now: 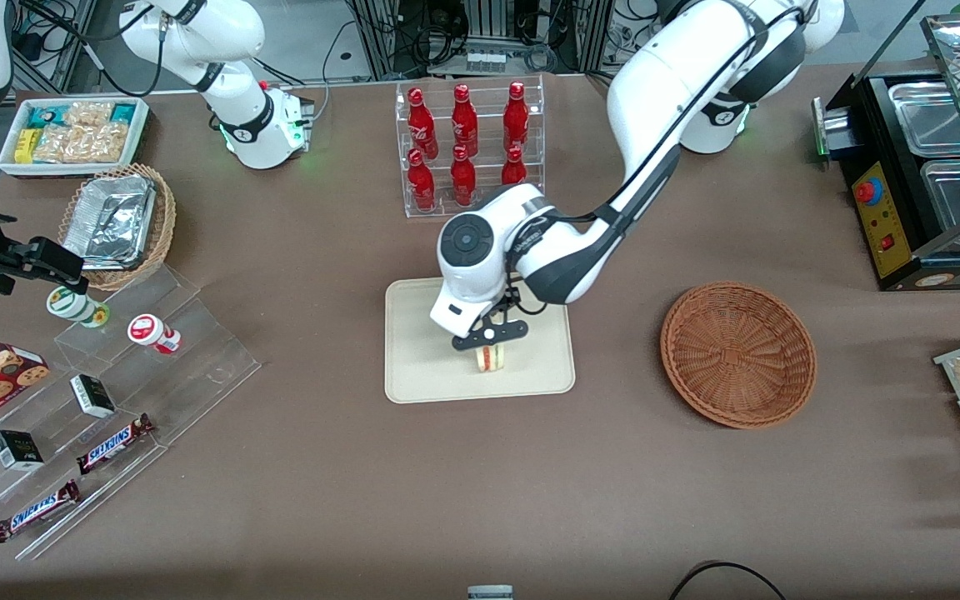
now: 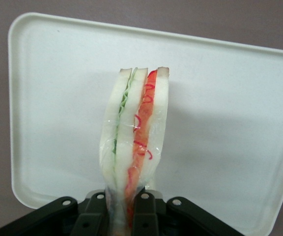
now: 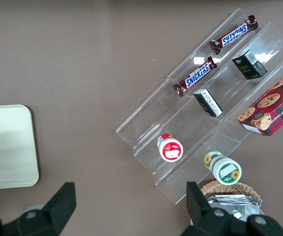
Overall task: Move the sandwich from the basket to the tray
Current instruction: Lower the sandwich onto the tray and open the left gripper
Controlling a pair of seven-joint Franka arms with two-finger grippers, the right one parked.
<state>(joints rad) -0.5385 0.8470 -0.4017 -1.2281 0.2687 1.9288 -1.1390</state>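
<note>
The plastic-wrapped sandwich point(image 1: 490, 357) point(image 2: 134, 142) stands on edge over the cream tray point(image 1: 422, 367) point(image 2: 220, 128), its white bread layers and red and green filling facing the wrist camera. My left gripper point(image 1: 490, 343) point(image 2: 125, 211) is above the tray and shut on the sandwich, the black fingers point(image 2: 146, 214) pinching its wrapped end. I cannot tell whether the sandwich touches the tray floor. The reddish-brown wicker basket point(image 1: 738, 353) sits empty beside the tray, toward the working arm's end of the table.
A clear rack of red bottles point(image 1: 467, 146) stands farther from the front camera than the tray. Clear stepped shelves point(image 1: 113, 392) with snacks and a foil-lined basket point(image 1: 117, 225) lie toward the parked arm's end. A black food warmer point(image 1: 922, 175) stands toward the working arm's end.
</note>
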